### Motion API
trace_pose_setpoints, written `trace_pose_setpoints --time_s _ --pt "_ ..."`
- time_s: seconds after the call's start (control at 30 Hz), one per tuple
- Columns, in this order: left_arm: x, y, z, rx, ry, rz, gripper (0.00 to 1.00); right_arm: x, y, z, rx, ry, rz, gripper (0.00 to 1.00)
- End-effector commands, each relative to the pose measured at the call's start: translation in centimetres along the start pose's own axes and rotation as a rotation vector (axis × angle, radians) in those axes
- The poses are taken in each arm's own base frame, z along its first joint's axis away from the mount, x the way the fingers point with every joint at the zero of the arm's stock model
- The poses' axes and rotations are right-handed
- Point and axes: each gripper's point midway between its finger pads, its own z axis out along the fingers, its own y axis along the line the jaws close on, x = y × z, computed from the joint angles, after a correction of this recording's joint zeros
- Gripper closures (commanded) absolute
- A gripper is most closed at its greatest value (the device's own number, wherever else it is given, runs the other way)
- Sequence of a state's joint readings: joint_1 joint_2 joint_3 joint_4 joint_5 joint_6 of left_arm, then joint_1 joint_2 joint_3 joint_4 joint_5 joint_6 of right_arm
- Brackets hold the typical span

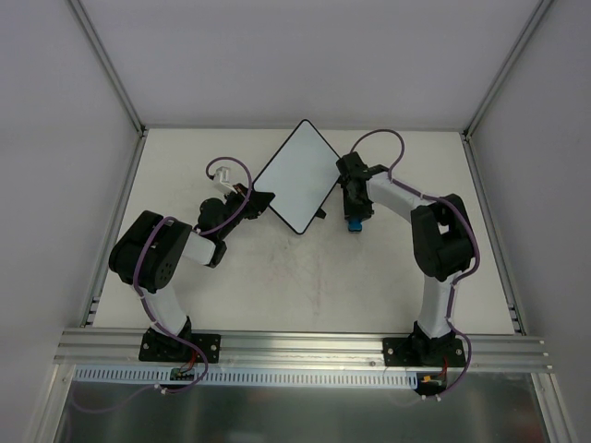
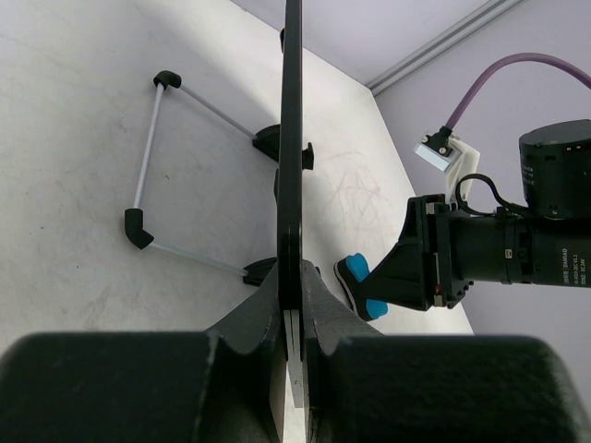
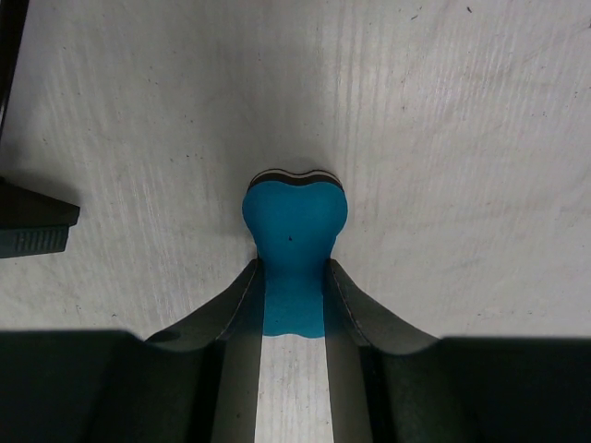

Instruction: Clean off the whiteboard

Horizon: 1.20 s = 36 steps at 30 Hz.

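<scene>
The whiteboard [image 1: 295, 175] is white with a thin black rim and shows no marks on its face in the top view. It stands tilted up at the back middle of the table. My left gripper [image 1: 261, 198] is shut on its lower left edge. In the left wrist view the whiteboard [image 2: 291, 138] is seen edge-on, pinched between that gripper's [image 2: 297, 305] fingers. To the right of the board, my right gripper [image 1: 353, 218] is shut on a small blue bone-shaped eraser [image 1: 353, 225], also seen in the right wrist view as the eraser [image 3: 295, 221] sticking out past the gripper [image 3: 294, 277].
A thin wire stand [image 2: 148, 157] with black feet reaches from the board's back onto the table [image 2: 83, 83]. The eraser [image 2: 360, 286] and the right arm's black gripper body [image 2: 434, 268] sit close beside the board. A grey rail [image 1: 295, 349] runs along the near edge.
</scene>
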<state>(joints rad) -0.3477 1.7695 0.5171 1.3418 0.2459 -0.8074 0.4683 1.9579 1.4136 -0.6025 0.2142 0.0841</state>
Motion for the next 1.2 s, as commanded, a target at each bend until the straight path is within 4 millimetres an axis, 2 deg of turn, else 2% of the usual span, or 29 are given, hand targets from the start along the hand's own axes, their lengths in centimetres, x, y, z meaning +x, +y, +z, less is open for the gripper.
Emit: trace_pose_setpoints --time_s 0.0,0.07,0.1,0.23,0.3,0.4,0.5,0.57,0.63,0.67,0.93,1.03,1.07,1.1,1.17 --pt "-3.9 -5.0 -0.3 0.201 -0.162 0.121 1.0 0.2 -0.5 -0.2 0.028 0.008 -0.023 0.72" --pt "-3.9 -5.1 -0.3 0.202 -0.163 0.123 1.0 0.3 -0.5 -0.2 0.03 0.009 -0.025 0.68" --pt "-3.9 -5.1 -0.3 0.202 -0.163 0.122 1.0 0.2 -0.6 -0.2 0.03 0.008 -0.022 0.59" --pt "-3.9 -5.2 -0.3 0.209 -0.159 0.123 0.99 0.1 -0.9 -0.5 0.044 -0.006 -0.009 0.42" --pt "-3.9 -5.1 -0.3 0.206 -0.158 0.123 0.95 0.1 -1.0 -0.6 0.05 -0.016 -0.004 0.3" --pt "-3.8 -5.1 -0.3 0.206 -0.156 0.121 0.91 0.0 -1.2 -0.9 0.053 -0.032 0.003 0.23" --pt "-3.9 -5.2 -0.3 0.208 -0.157 0.119 0.9 0.0 -1.1 -0.9 0.052 -0.032 0.002 0.2" --pt "-3.9 -5.3 -0.3 0.21 -0.157 0.119 0.85 -0.1 -1.3 -1.0 0.057 -0.038 0.008 0.2" --pt "-4.0 -5.2 -0.4 0.208 -0.157 0.119 0.77 -0.2 -1.4 -1.1 0.063 -0.047 0.012 0.19" --pt "-4.0 -5.2 -0.4 0.209 -0.158 0.119 0.62 -0.2 -1.4 -1.1 0.062 -0.053 0.017 0.19" --pt "-4.2 -5.5 -0.5 0.218 -0.161 0.125 0.39 -0.2 -1.7 -1.4 0.066 -0.073 0.029 0.18" --pt "-4.3 -5.7 -0.8 0.221 -0.163 0.135 0.28 -0.6 -1.8 -2.1 0.062 -0.112 0.046 0.18" --pt "-4.5 -5.8 -0.9 0.223 -0.17 0.14 0.24 -0.3 -2.0 -2.1 0.062 -0.115 0.046 0.18" --pt "-4.4 -5.6 -1.1 0.216 -0.171 0.147 0.13 -0.8 -2.0 -2.6 0.053 -0.142 0.056 0.18" --pt "-4.6 -5.7 -1.4 0.212 -0.177 0.15 0.02 -0.5 -2.2 -2.9 0.048 -0.157 0.063 0.18"
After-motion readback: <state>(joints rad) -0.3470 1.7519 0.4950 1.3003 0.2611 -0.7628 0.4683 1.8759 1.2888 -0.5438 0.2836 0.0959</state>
